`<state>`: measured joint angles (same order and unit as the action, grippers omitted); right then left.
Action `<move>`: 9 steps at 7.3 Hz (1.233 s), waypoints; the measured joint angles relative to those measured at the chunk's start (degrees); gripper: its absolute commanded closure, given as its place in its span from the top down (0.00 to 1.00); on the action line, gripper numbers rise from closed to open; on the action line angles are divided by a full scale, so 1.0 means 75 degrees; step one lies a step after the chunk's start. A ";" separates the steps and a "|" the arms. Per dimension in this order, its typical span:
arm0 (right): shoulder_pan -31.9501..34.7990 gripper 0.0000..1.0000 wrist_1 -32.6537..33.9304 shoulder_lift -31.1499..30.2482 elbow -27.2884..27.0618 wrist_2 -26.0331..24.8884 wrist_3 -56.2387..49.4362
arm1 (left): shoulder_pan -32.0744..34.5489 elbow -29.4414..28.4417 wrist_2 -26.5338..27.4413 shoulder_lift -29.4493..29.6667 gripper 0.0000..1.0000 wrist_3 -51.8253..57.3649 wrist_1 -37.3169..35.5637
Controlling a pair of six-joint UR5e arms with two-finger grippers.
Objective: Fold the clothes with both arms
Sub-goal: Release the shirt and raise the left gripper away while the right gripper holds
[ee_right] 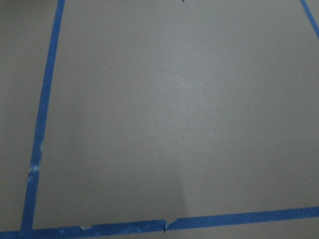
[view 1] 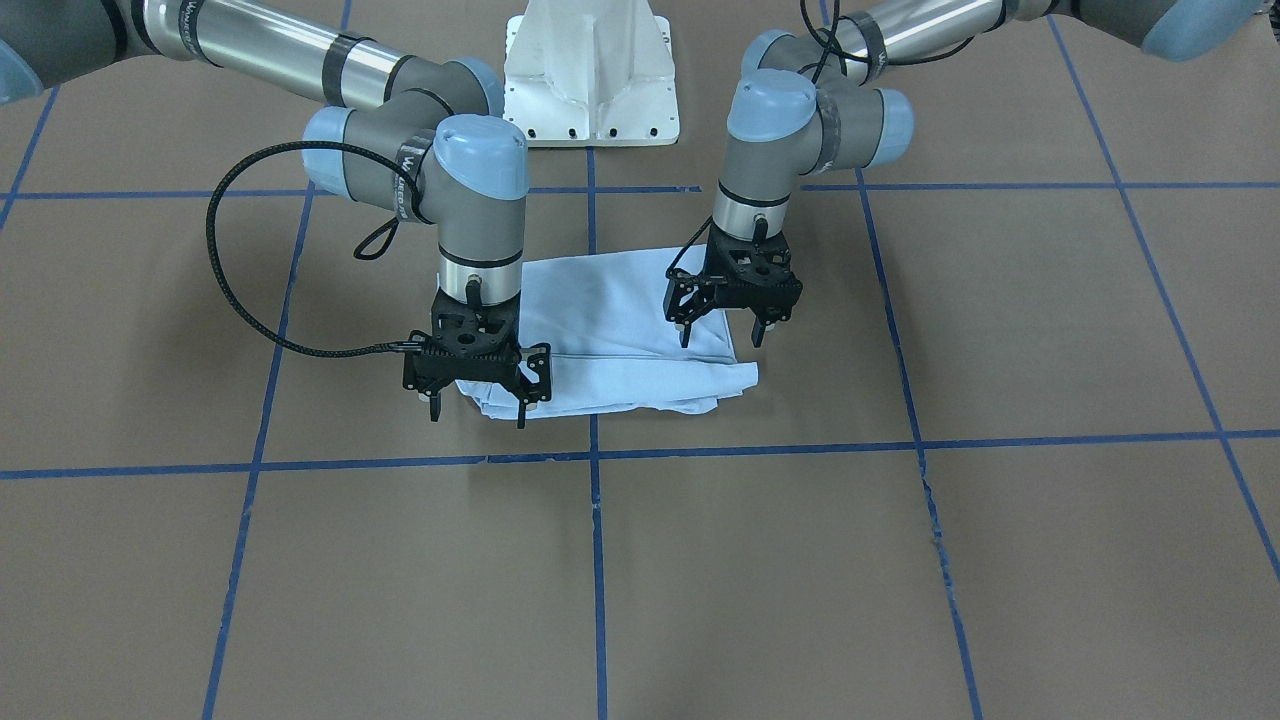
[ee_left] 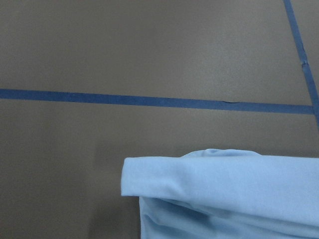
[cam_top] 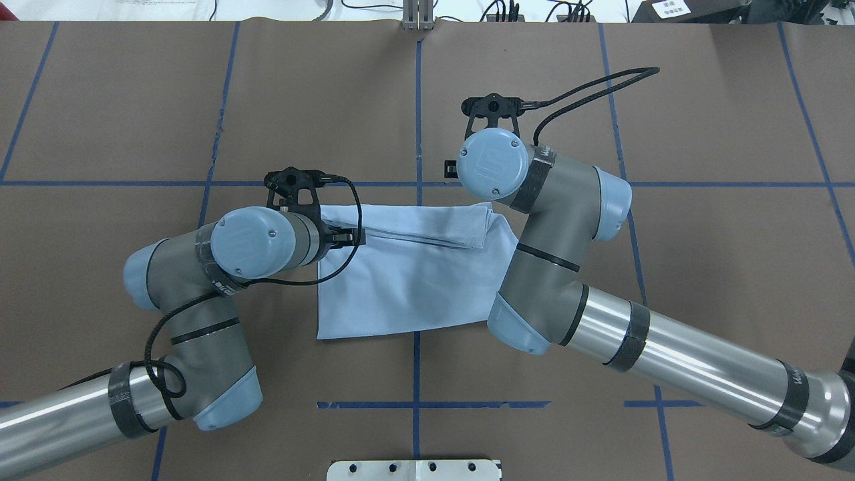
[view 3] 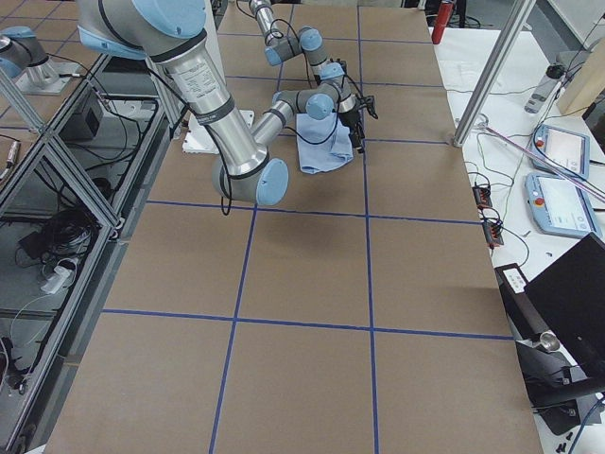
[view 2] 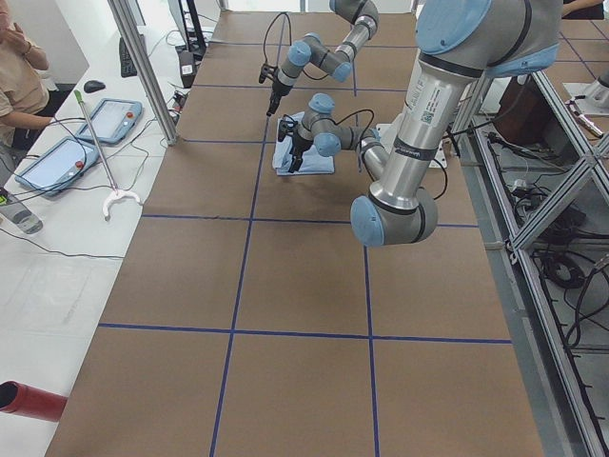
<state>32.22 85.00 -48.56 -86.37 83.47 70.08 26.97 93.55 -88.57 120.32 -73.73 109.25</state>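
Note:
The light blue T-shirt [view 1: 610, 330] lies folded into a flat rectangle at the table's middle [cam_top: 401, 280], with a thicker doubled edge on the side far from the robot. My left gripper [view 1: 720, 338] points down at a slant over the shirt's edge on my left, open, with nothing between its fingers. My right gripper [view 1: 478, 408] hangs open over bare table just past the shirt's far corner on my right. The left wrist view shows only a rolled corner of the shirt [ee_left: 239, 184]. Only bare table appears in the right wrist view. From overhead both grippers are partly hidden by the wrists.
Blue tape lines [view 1: 593, 455] grid the brown table. The white pedestal base [view 1: 592, 80] stands behind the shirt. A black cable loop [view 1: 225, 280] hangs off my right wrist. Beyond the table's far side are a person [view 2: 14, 76] and tablets [view 2: 57, 162].

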 measured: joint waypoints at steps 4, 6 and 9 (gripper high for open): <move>0.0055 1.00 -0.0001 -0.0008 -0.0021 0.0011 -0.0014 | 0.0314 -0.0932 0.0277 0.0606 1.00 0.0107 0.0015; 0.0056 1.00 -0.0006 -0.0012 -0.0071 0.0015 -0.0009 | 0.0819 -0.1934 0.0266 0.1149 1.00 0.0242 0.0075; -0.0073 1.00 0.0036 -0.0060 -0.0683 0.0231 0.0194 | 0.1567 -0.2688 -0.0085 0.1500 1.00 0.1101 0.0570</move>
<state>31.67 85.27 -49.02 -91.49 85.20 71.54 38.72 73.40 -89.21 131.58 -65.47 113.53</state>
